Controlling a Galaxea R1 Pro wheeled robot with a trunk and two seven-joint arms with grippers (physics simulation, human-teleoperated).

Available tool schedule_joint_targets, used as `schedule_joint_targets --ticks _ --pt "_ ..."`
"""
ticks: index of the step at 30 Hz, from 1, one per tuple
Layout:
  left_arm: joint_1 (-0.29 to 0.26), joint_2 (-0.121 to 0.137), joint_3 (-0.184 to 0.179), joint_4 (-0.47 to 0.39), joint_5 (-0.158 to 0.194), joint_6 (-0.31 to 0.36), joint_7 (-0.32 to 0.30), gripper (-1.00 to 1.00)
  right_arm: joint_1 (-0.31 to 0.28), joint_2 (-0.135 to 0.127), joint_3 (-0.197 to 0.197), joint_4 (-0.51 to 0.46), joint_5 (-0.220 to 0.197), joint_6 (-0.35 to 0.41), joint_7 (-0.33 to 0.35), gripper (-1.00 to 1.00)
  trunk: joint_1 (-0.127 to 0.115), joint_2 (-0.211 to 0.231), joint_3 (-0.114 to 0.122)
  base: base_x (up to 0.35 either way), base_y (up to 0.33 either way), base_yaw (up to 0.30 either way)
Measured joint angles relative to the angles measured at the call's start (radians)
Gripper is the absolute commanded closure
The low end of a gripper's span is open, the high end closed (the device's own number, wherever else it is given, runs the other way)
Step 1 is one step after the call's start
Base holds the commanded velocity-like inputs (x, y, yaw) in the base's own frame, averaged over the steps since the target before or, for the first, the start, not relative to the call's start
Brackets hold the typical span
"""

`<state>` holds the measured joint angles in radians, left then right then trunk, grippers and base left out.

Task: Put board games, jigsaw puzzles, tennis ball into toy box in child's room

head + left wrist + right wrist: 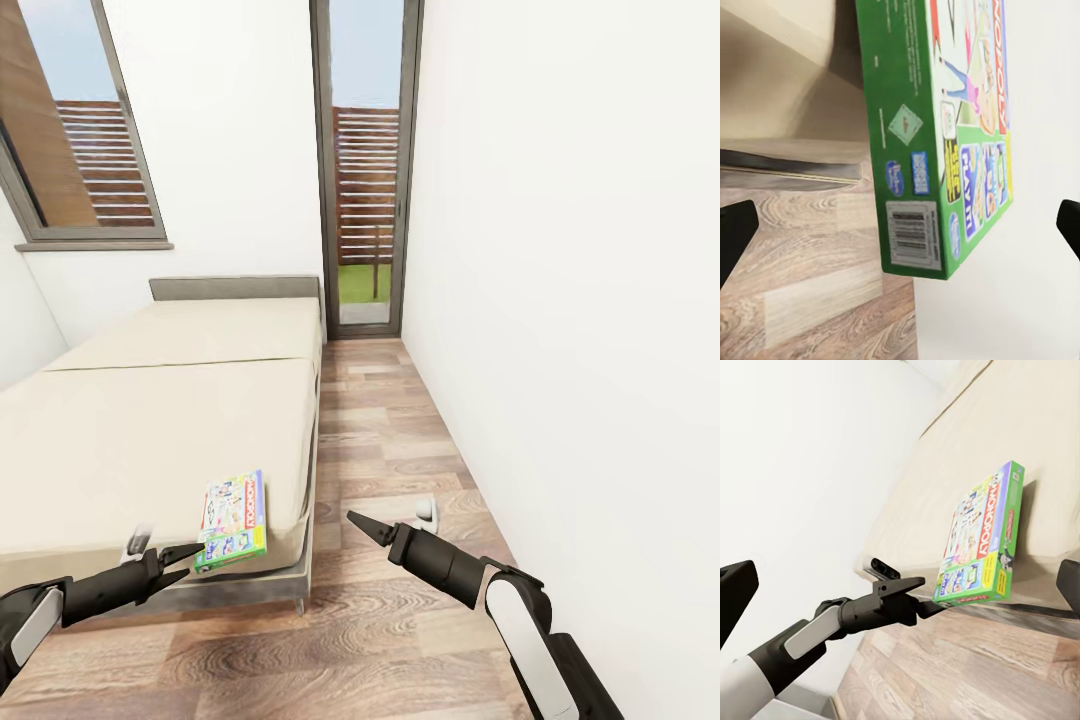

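Board game (pixel 233 520): green-bordered, flat at the bed (pixel 150 420) mattress's near corner.
Left tool (pixel 183 556): fingers spread, released, just beside the box.
Right tool (pixel 362 524): over floor; grip open, empty.

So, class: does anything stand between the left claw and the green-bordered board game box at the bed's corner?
Nothing visible does. The open left claw sits right at the near edge of the green-bordered board game box, which lies on the beige mattress, its corner overhanging.
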<state>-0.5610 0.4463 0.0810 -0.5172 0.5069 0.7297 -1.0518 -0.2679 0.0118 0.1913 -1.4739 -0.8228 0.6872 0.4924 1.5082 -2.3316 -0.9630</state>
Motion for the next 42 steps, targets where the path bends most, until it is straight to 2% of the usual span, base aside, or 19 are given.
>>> schedule_joint_targets --ticks 9,22,42 --pt "0.000 0.000 -0.001 0.000 0.000 0.000 -0.001 -1.00 0.000 0.000 0.000 0.000 0.000 0.000 0.000 -1.00 0.000 0.000 0.000 0.019 -0.003 0.000" --pt "0.000 0.000 -0.004 0.000 0.000 0.000 -0.001 -1.00 0.000 0.000 0.000 0.000 0.000 0.000 0.000 -1.00 0.000 0.000 0.000 0.061 -0.109 0.000" --pt "0.000 0.000 -0.002 0.000 0.000 -0.001 -0.001 -1.00 0.000 0.000 0.000 0.000 0.000 0.000 0.000 -1.00 0.000 0.000 0.000 0.004 -0.008 0.000"
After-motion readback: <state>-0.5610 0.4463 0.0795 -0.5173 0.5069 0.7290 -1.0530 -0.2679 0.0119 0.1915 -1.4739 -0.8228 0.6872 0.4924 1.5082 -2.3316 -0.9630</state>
